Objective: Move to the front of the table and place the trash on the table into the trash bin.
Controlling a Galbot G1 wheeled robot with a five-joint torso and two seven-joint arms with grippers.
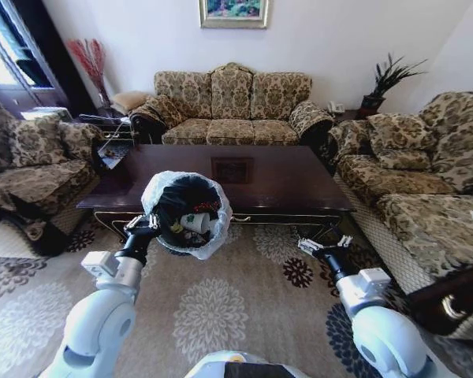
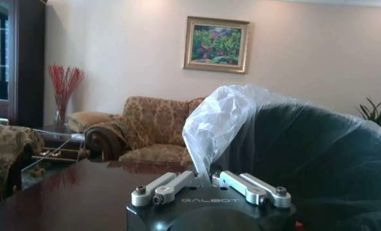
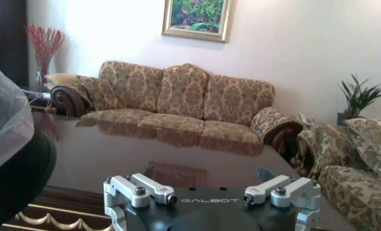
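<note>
My left gripper (image 1: pixel 151 224) is shut on the rim of the trash bin (image 1: pixel 186 213), a round black bin with a translucent white liner. It holds the bin lifted and tilted in front of the table's near edge. Trash lies inside: a white paper cup (image 1: pixel 195 223) and something red (image 1: pixel 206 207). In the left wrist view the left gripper (image 2: pixel 207 181) pinches the liner, with the bin (image 2: pixel 312 154) beside it. The glossy dark brown table (image 1: pixel 284 179) has a bare top. My right gripper (image 1: pixel 323 245) hovers open over the rug, before the table's right front corner. In the right wrist view the right gripper (image 3: pixel 209 196) faces the table (image 3: pixel 177 151).
A patterned three-seat sofa (image 1: pixel 232 110) stands behind the table, with matching sofas on the left (image 1: pixel 31 169) and right (image 1: pixel 426 189). A glass side table (image 1: pixel 110 142) sits at the back left, and a potted plant (image 1: pixel 386 83) at the back right. A floral rug (image 1: pixel 221 307) lies underfoot.
</note>
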